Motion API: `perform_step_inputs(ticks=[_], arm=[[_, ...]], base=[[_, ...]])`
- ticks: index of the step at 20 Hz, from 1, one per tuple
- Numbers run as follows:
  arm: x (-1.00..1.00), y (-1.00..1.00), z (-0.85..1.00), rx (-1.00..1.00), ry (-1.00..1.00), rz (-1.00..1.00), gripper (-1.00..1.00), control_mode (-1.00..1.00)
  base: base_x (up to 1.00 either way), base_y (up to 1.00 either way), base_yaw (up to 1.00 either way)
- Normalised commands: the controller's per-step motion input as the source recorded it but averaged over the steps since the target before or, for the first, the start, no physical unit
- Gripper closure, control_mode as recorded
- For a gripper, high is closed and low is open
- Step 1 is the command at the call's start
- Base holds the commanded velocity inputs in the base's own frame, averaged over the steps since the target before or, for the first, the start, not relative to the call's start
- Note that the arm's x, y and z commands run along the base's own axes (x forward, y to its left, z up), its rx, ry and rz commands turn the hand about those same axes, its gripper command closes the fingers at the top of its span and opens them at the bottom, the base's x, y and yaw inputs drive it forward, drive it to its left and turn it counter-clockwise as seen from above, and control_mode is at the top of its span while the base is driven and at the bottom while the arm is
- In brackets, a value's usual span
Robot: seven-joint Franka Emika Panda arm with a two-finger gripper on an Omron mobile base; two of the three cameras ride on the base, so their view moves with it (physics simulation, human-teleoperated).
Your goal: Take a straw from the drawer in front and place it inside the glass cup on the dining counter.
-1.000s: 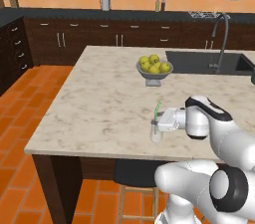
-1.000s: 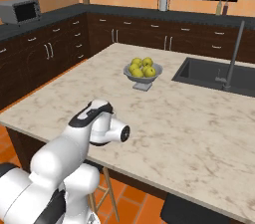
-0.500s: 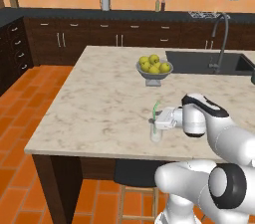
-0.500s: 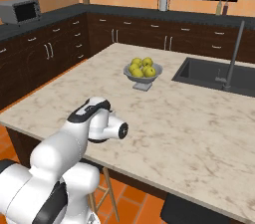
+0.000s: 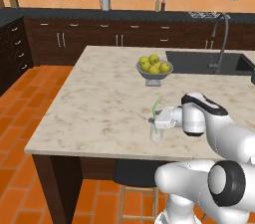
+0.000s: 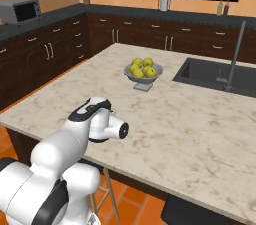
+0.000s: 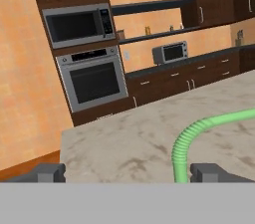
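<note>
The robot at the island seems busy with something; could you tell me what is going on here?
The arm reaches over the near edge of the dining counter, its gripper right at a glass cup standing there. A green straw already stands in the cup, its bent tip sticking out above the rim. In the hand view the fingers are spread wide on either side of the straw, not pinching it, so the straw looks released. A fruit bowl sits further back, near the sink.

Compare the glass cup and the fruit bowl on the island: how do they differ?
The cup is clear, narrow and upright-walled; the bowl is wider, greyish and stands on a foot. The cup holds a green straw; the bowl holds yellow-green fruit. The cup stands near the front edge, by the claw; the bowl sits mid-counter. Both rest on the marble top.
</note>
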Motion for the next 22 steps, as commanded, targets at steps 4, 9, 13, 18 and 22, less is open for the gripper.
perform_step_inputs(ticks=[4,9,13,18,22], arm=[[0.0,-0.02,0.12,0.0,0.0,0.0,-1.0,-1.0],[0.0,-0.01,0.06,-0.01,0.0,0.0,-1.0,-1.0],[0.0,0.0,0.03,-0.08,0.03,-0.03,-1.0,-1.0],[0.0,-0.04,0.07,-0.11,0.02,-0.06,-1.0,-1.0],[-0.03,0.0,0.1,-0.13,0.08,-0.06,-1.0,-1.0]], base=[[0.0,0.0,0.0],[0.0,0.0,0.0],[0.0,0.0,0.0],[0.0,0.0,0.0],[0.0,0.0,0.0]])
